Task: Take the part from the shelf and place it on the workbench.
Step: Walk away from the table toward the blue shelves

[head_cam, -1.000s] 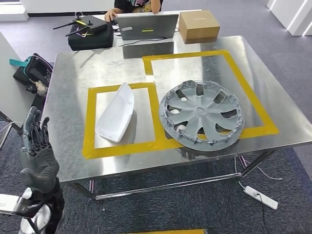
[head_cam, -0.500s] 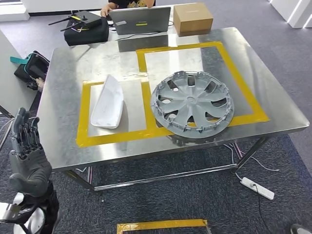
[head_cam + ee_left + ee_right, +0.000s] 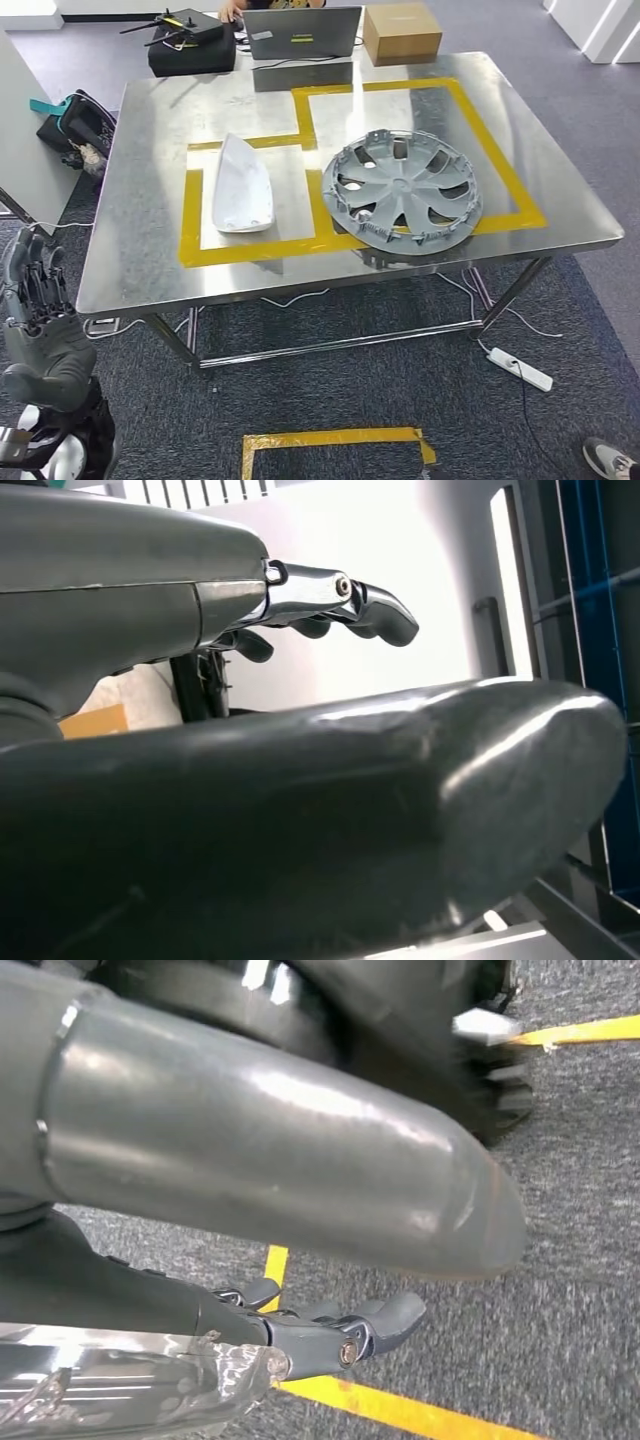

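On the steel workbench [image 3: 143,250], a white curved part [image 3: 241,185] lies inside the left yellow-taped rectangle. A grey wheel cover [image 3: 402,190] lies across the near left corner of the larger taped rectangle. My left hand [image 3: 38,320] hangs below the bench's near left corner, well short of it, fingers straight and apart, holding nothing. In the left wrist view my left hand [image 3: 302,810] shows a thick thumb and extended fingers [image 3: 340,600] with nothing between them. My right hand [image 3: 264,1160] hangs over the carpet, its fingers [image 3: 362,1330] stretched out around nothing.
At the bench's far edge stand a laptop [image 3: 302,35], a cardboard box [image 3: 402,32] and a black case [image 3: 191,50]; a person's hand [image 3: 226,12] is behind them. A bag [image 3: 75,125] lies left of the bench. On the carpet lie a power strip [image 3: 517,368], yellow floor tape [image 3: 332,440] and a shoe [image 3: 607,458].
The whole picture has shifted: the camera has moved back and turned, so the bench sits farther off and floor tape has come in. My left hand sits lower left in the picture, still holding nothing.
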### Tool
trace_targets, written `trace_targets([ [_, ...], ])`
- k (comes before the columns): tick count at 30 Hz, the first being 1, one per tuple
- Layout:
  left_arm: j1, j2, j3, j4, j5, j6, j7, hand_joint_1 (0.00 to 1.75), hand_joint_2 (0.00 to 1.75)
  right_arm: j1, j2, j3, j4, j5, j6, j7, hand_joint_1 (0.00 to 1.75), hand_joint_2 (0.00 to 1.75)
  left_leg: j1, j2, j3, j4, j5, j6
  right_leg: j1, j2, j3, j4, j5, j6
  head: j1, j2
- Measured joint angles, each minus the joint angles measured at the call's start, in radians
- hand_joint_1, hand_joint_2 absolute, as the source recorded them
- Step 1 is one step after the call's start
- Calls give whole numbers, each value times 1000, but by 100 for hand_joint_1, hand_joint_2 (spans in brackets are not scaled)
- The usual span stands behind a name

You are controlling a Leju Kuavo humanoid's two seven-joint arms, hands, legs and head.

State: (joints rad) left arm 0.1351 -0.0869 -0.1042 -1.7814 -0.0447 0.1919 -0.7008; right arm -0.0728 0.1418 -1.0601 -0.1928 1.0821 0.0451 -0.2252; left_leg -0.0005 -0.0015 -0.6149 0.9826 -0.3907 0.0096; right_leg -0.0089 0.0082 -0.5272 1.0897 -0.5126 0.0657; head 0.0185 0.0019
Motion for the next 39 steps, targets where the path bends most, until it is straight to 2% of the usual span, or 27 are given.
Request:
trace_targets([
  [1,0,0,1,-2,0,0,0,0,0,-3,-1,0,0,0,0,-1,0,0,-1,0,-5,1,9,-6,1,1,37,-59,-5,-4,-1,0],
  [2,0,0,3,-4,-1,0,0,0,0,-5,-1,0,0,1,1,-2,0,0,-2,1,-8,1,17,-11,3,1,56,-94,-14,-9,-2,0],
  [4,1,0,6,-6,-4,1,0,0,0,-4,-1,0,0,4,1,2,0,0,-1,1,-11,2,28,-22,5,1,50,-104,-9,-22,-2,0],
  [5,3,0,8,-7,-5,3,0,0,0,-2,-1,0,0,5,1,7,0,0,1,1,-15,6,21,-28,5,-1,43,-103,-2,-31,-3,0],
  [7,6,0,12,-9,-6,8,0,0,0,0,-1,0,0,8,2,21,0,0,3,1,-37,65,-52,-38,2,-6,26,-104,18,-48,-6,0],
  [9,10,0,15,-11,-2,11,0,0,0,0,-1,0,0,11,4,31,0,0,4,1,-71,189,-154,-45,2,-8,3,-103,41,-55,-10,0],
  [10,12,0,15,-11,1,10,0,0,0,1,-1,0,0,12,4,33,0,0,4,1,-82,246,-180,-47,2,-9,-9,-102,52,-55,-10,0],
  [11,14,0,16,-12,4,9,0,0,0,2,-1,0,0,13,5,35,0,0,4,1,-81,280,-182,-48,2,-10,-24,-101,63,-55,-10,0],
  [12,16,0,16,-13,6,8,0,0,0,3,-1,0,0,14,5,36,0,0,5,1,-67,284,-166,-48,2,-10,-38,-100,73,-53,-10,0],
  [14,17,0,17,-16,7,5,0,0,0,3,-1,0,0,15,5,38,0,0,6,1,8,203,-113,-46,2,-11,-62,-98,91,-46,-10,0],
  [16,17,-1,17,-20,6,1,0,0,0,3,-2,0,0,15,6,38,0,0,8,-1,108,65,-101,-43,4,-9,-77,-94,106,-36,-10,0],
  [17,17,-1,17,-22,5,0,0,0,0,3,-2,0,0,16,6,36,0,0,8,-2,139,14,-108,-40,6,-9,-82,-93,114,-30,-10,0],
  [18,17,-2,17,-24,4,-2,0,0,0,2,-2,0,-1,16,6,34,0,0,6,-3,152,-13,-116,-34,8,-8,-86,-92,122,-25,-10,0],
  [20,19,-4,18,-25,4,-4,0,0,0,3,-2,0,-1,17,5,27,0,0,4,-2,142,-20,-109,-16,6,-9,-92,-93,134,-17,-10,0],
  [21,20,-5,19,-25,4,-6,0,0,0,5,-2,0,-1,17,5,24,0,0,3,0,134,-20,-101,-6,4,-9,-99,-84,122,-13,-10,0],
  [22,21,-6,19,-26,4,-7,0,0,0,6,-2,0,-1,17,5,21,0,0,3,1,125,-20,-91,3,2,-9,-110,-61,93,-9,-9,0],
  [25,23,-10,22,-26,4,-8,0,0,0,6,-2,0,0,17,6,16,0,0,0,2,84,-20,-59,19,2,-8,-161,120,-52,-2,-6,0],
  [26,24,-10,23,-26,4,-8,0,0,0,5,-2,0,0,17,6,14,0,0,-2,2,69,-19,-48,20,2,-8,-170,179,-76,-2,-5,0],
  [27,24,-10,24,-26,4,-8,0,0,0,4,-1,0,0,17,7,13,0,0,-5,2,55,-19,-38,21,3,-8,-168,212,-76,-3,-5,0],
  [28,24,-10,26,-26,4,-7,0,0,0,4,-1,0,0,17,7,13,0,0,-7,2,42,-18,-27,20,4,-8,-144,204,-53,-7,-5,0],
  [30,24,-11,31,-26,4,-7,0,0,0,3,-2,0,0,17,7,13,0,0,-10,2,21,-18,-8,18,10,-8,-49,92,1,-20,-5,0],
  [32,25,-11,35,-29,4,-7,0,0,0,-1,-2,0,0,17,7,12,0,0,-14,2,8,-16,9,11,15,-9,56,-60,4,-30,-6,0],
  [33,25,-11,36,-31,4,-7,0,0,0,-3,-3,0,0,17,7,11,0,0,-15,3,4,-15,17,7,18,-8,81,-106,-8,-32,-6,0],
  [34,25,-12,36,-32,4,-7,0,0,0,-3,-3,0,-1,17,7,11,0,0,-15,4,1,-15,25,2,19,-8,89,-128,-15,-34,-6,0],
  [36,25,-12,38,-34,4,-7,0,0,0,-1,-3,0,0,17,7,10,0,0,-13,3,-6,-12,29,-10,18,-9,74,-132,-7,-45,-6,0],
  [37,26,-12,39,-34,4,-7,0,0,0,0,-2,0,0,17,7,10,0,0,-11,3,-13,3,10,-17,17,-10,68,-132,0,-52,-8,0],
  [39,27,-12,40,-35,4,-6,0,0,0,1,-2,0,0,17,8,10,0,0,-7,1,-45,89,-76,-32,13,-11,49,-133,16,-63,-11,0],
])
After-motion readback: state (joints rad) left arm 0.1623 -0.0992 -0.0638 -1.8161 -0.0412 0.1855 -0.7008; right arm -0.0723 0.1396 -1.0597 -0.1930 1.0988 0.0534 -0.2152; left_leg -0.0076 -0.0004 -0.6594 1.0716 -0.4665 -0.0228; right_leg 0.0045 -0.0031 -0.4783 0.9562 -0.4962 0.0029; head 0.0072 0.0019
